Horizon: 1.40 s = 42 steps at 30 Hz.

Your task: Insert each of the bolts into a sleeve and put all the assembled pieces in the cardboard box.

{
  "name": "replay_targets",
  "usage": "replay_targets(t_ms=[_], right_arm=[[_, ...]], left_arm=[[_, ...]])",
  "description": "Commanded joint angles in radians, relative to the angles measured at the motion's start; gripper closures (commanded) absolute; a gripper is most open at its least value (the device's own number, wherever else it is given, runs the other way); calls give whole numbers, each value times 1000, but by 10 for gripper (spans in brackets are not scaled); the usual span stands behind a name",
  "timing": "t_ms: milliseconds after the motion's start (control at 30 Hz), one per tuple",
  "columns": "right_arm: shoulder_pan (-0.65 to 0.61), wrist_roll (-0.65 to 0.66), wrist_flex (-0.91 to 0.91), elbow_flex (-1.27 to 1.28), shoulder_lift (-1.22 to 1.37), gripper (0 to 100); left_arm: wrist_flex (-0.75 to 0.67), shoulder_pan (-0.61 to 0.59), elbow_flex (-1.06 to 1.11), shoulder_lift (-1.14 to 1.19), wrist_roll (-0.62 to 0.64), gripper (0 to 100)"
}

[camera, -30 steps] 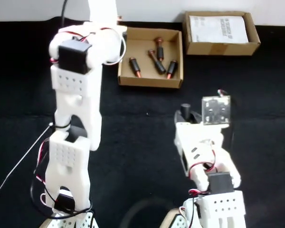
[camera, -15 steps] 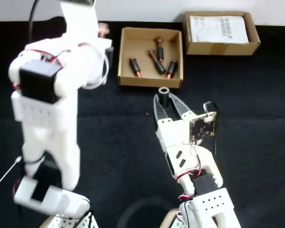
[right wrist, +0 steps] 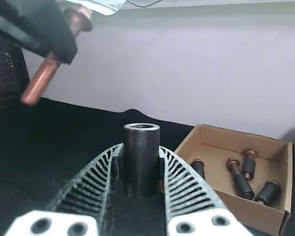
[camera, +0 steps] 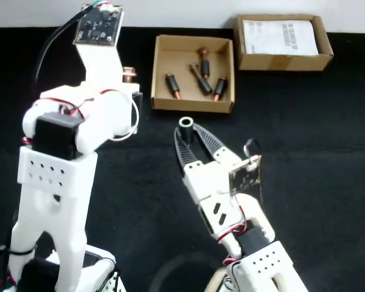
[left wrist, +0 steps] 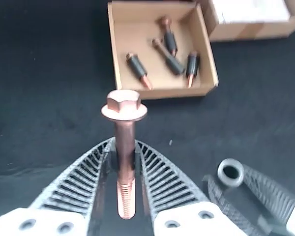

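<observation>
A copper bolt (left wrist: 123,142) stands upright in my left gripper (left wrist: 124,146), which is shut on its shank; its hex head (camera: 129,75) shows beside the left arm in the high view. My right gripper (camera: 187,130) is shut on a dark sleeve (right wrist: 141,160), held upright with its bore open upward, a short way to the right of the bolt. In the right wrist view the bolt (right wrist: 48,66) hangs tilted, higher than the sleeve and off to one side. The cardboard box (camera: 191,104) behind them holds several assembled pieces (camera: 201,79).
A second cardboard box (camera: 249,59) with a printed sheet (camera: 280,36) stands at the back right. The tall left arm (camera: 61,158) takes up the left side of the black table. Dark open table lies to the right of the right arm.
My right gripper has swung left and forward with the sleeve, toward the bolt. The left arm has shifted, and the bolt now sits just left of the box.
</observation>
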Motion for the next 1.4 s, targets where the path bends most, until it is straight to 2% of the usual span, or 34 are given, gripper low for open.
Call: replay_targets(t_ms=[0, 267, 367, 500, 733, 833, 1000, 1133, 1233, 1367], right_arm=[[-7, 3, -50, 15, -15, 991], [-5, 3, -50, 22, -15, 991], [-5, 3, -50, 22, -15, 991], [-5, 3, -50, 22, -15, 991], [-5, 3, -45, 24, -15, 991], [-5, 3, -45, 24, -15, 991], [-7, 3, -45, 22, -15, 991], [-7, 3, -47, 21, -15, 991], [-8, 3, -47, 21, -15, 991], [-13, 3, -47, 21, -15, 991]], left_arm=[[-201, 13, 145, -110, 58, 991], [-687, 22, 593, -315, 150, 991], [-841, 73, 733, -395, 152, 991], [-968, 180, 848, -503, 153, 991], [-985, 326, 855, -674, 150, 991], [-980, 335, 863, -739, 150, 991], [-888, 331, 865, -779, 149, 991], [-885, 332, 898, -780, 147, 991], [-974, 332, 955, -777, 141, 991], [-1160, 335, 1070, -777, 18, 991]])
